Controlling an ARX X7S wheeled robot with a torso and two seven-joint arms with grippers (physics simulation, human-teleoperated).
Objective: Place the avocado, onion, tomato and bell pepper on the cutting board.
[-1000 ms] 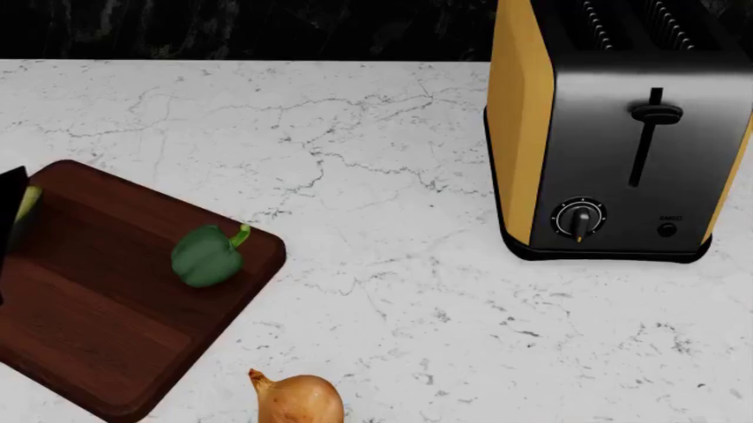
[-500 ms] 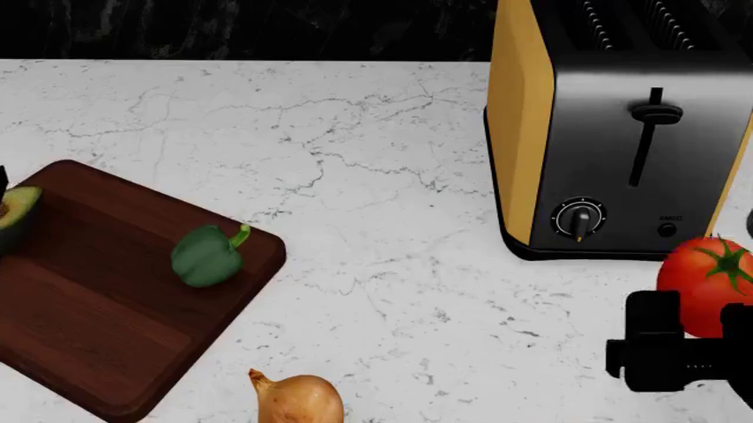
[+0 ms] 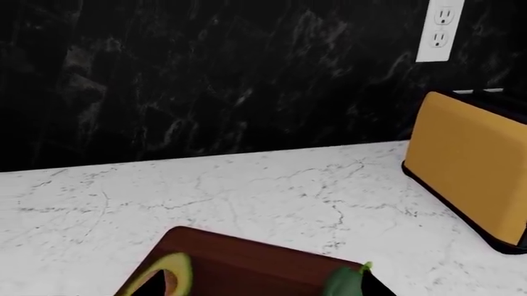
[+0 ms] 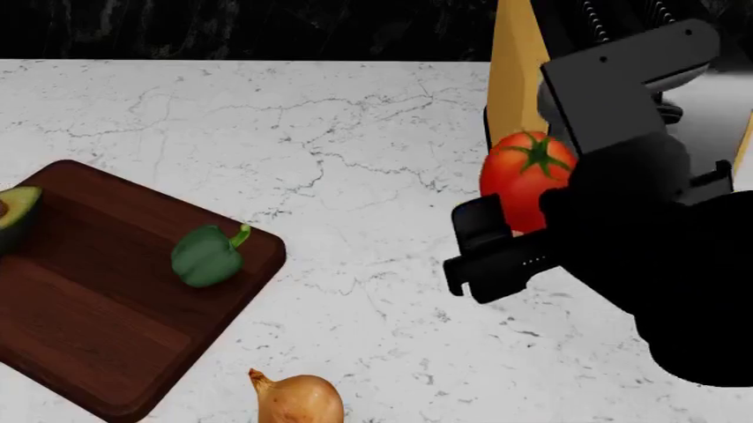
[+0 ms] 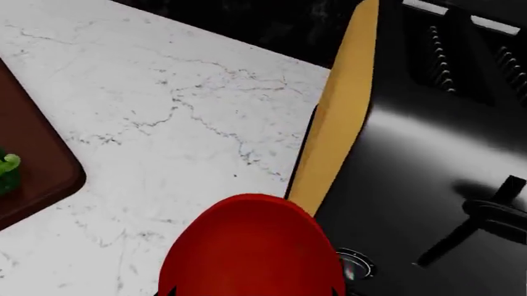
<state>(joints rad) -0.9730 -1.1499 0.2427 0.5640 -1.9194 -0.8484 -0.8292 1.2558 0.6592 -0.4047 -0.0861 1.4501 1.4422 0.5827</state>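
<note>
The round glossy red tomato with its green star-shaped calyx sits right of centre in the head view, carried above the worktop in the right claw, whose black fingers are clamped on it; in the right wrist view the tomato fills the lower middle of the frame. It is well apart from the thick dark reddish-brown wooden cutting board at the lower left of the head view. On that board lie 2 of the 4 items: the small dark green bell pepper with a curved light stem near the board's right corner, and the halved avocado with dark skin and yellow-green flesh at the far left edge of the frame. The whole golden-brown onion rests on the white marbled worktop at the bottom edge, just beside the board but off it. So I judge the task about half done: the tomato is in transit and needs carrying left to the board, and the onion is untouched. The left claw is visible only at the bottom edge of the left wrist view, open and empty. A yellow-and-black toaster stands behind the right arm at the upper right.
</note>
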